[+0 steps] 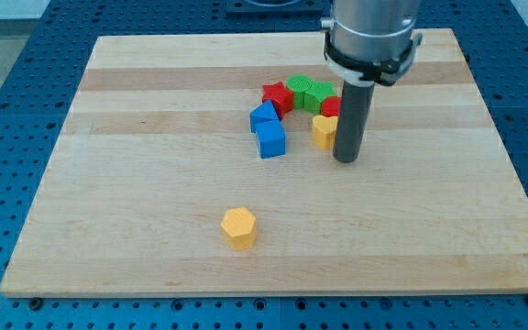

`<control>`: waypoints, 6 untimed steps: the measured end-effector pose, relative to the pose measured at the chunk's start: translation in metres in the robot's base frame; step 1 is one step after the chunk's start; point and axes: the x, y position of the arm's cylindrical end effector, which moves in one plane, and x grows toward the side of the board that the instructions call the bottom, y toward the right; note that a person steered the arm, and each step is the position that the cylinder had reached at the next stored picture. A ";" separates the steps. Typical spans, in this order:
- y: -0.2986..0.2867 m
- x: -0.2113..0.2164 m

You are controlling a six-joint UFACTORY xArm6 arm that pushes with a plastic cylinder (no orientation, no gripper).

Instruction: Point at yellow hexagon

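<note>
The yellow hexagon [238, 226] lies alone on the wooden board [136, 183], below the view's centre. My tip [346, 159] rests on the board far to the upper right of it, just right of a second yellow block [323, 130]. The rod hides part of that yellow block and part of a red block [330, 107] behind it.
A cluster sits near the board's upper middle: a red star-shaped block [277, 96], two green blocks [310, 93], and two blue blocks [267, 128]. The blue perforated table [7, 110] surrounds the board.
</note>
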 end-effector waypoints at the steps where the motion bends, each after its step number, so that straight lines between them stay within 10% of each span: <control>1: 0.000 0.049; 6: -0.139 0.155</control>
